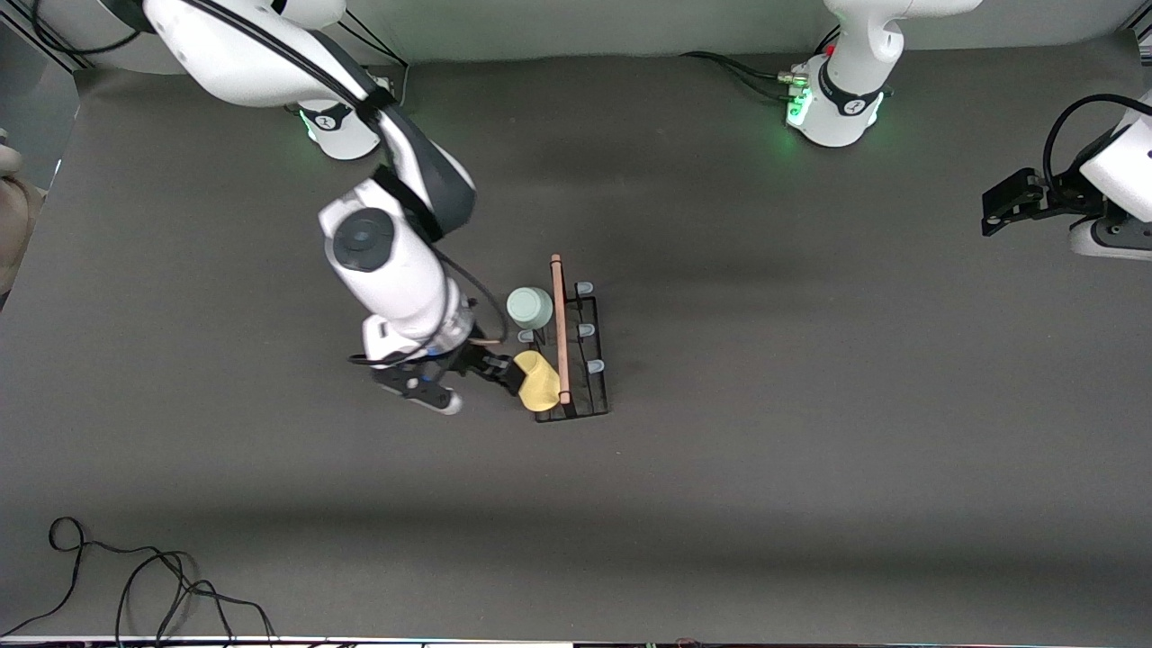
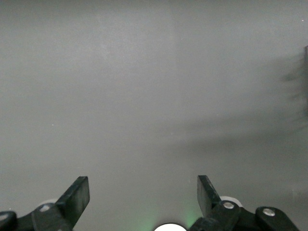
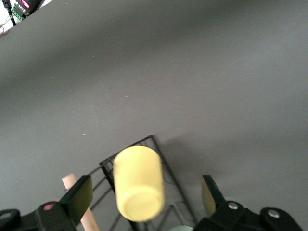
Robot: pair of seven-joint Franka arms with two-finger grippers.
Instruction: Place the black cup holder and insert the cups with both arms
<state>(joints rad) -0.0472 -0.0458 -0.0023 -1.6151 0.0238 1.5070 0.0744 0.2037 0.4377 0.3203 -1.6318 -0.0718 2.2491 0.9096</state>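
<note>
Along the front camera's edge, toward the right arm's end of the table, a loose black cable (image 1: 135,585) curls on the dark grey mat (image 1: 810,468), which lies bare and wide on every side of the rack. From its base at the top of the front view the right arm reaches down to the middle of the mat, and the right gripper (image 1: 490,371) sits just beside the black cup holder (image 1: 576,346), on the side toward the right arm's end. Its fingers (image 3: 79,195) stand apart, with the yellow cup (image 1: 537,380) between them but touching neither pad in the right wrist view. That cup is tilted on the end of the rack nearer the front camera, its closed bottom toward the wrist camera; the peg under it is hidden. The pale mint green cup (image 1: 529,308) sits upside down on the rack's end farther from the camera, beside the light wooden rod handle (image 1: 560,328). Thin black wire forms the rectangular rack, and three pale-blue-tipped pegs (image 1: 585,330) stand bare on the side toward the left arm's end. Only two cups show.

The left arm waits at its own end, partly cut off by the picture's edge; the left gripper (image 1: 1001,205) hangs over bare mat with its fingers (image 2: 77,198) spread wide, holding nothing.
</note>
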